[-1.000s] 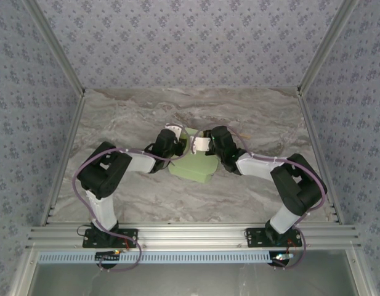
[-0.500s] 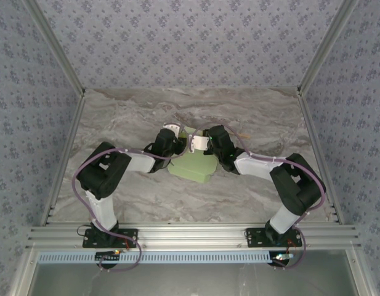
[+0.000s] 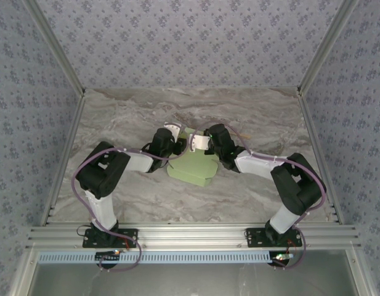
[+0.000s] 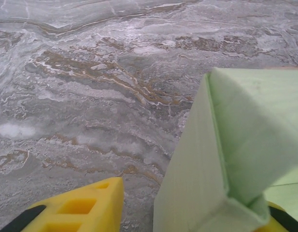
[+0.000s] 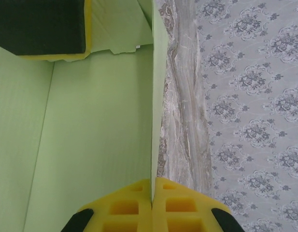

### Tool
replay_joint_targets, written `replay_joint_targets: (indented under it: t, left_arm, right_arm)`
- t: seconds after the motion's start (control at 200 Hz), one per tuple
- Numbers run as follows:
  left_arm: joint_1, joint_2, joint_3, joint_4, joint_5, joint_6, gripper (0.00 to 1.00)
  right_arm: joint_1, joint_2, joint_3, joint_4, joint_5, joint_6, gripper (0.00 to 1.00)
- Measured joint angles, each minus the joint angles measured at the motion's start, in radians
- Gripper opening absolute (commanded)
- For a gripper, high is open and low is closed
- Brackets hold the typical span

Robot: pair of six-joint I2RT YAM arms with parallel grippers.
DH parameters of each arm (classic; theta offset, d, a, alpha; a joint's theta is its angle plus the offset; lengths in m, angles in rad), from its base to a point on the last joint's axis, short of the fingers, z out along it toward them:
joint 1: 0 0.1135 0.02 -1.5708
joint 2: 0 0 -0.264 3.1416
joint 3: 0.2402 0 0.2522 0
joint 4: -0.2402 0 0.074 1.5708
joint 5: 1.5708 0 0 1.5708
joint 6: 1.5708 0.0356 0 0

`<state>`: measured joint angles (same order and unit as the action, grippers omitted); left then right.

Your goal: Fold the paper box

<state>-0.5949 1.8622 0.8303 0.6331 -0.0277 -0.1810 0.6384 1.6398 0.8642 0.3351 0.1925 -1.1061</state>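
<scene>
green card: one paper box [image 3: 192,166]

Bright, even, diffuse light, a faint shadow beside the paper box [image 3: 191,165], wrist close-ups slightly soft.

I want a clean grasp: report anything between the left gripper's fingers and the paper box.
Nothing visible does. The paper box has its raised wall between the fingers of the left gripper, with only bare table showing in the gap beside one finger.
</scene>
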Motion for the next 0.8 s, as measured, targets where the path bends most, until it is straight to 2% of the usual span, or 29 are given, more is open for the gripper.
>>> replay_joint_targets:
  t: [0.205, 0.455, 0.62, 0.805]
  left_arm:
    - [0.009, 0.0, -0.001, 0.005, 0.042, 0.008, 0.29]
    - [0.013, 0.0, -0.001, 0.005, 0.055, 0.005, 0.32]
    - [0.019, 0.0, -0.011, 0.022, 0.065, 0.005, 0.36]
    - [0.027, 0.0, -0.024, 0.046, 0.081, 0.01, 0.36]
  right_arm:
    - [-0.001, 0.001, 0.015, -0.026, -0.01, 0.004, 0.0]
    - [0.001, 0.025, 0.027, -0.029, 0.006, -0.009, 0.0]
    - [0.016, 0.052, 0.027, 0.003, 0.043, -0.061, 0.0]
    - [0.028, 0.066, 0.017, 0.061, 0.076, -0.117, 0.0]
